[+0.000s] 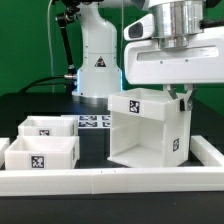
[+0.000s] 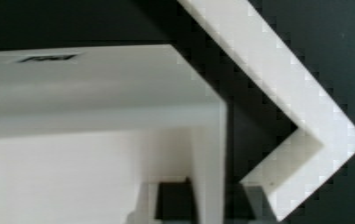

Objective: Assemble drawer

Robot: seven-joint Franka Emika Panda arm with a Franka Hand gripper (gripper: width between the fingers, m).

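Observation:
The white drawer box (image 1: 150, 132), open at the front and bearing marker tags, stands at the centre right in the exterior view. My gripper (image 1: 181, 98) comes down on the top of its wall on the exterior view's right. In the wrist view the gripper (image 2: 218, 203) has one finger on each side of that thin white wall (image 2: 216, 150) and appears shut on it. Two small white drawer trays (image 1: 40, 127) (image 1: 42, 152) lie at the exterior view's left, apart from the box.
A white raised border (image 1: 110, 181) runs along the front of the table and up the exterior view's right; its corner shows in the wrist view (image 2: 284, 95). The marker board (image 1: 95, 122) lies behind the trays. The robot base (image 1: 98, 55) stands at the back.

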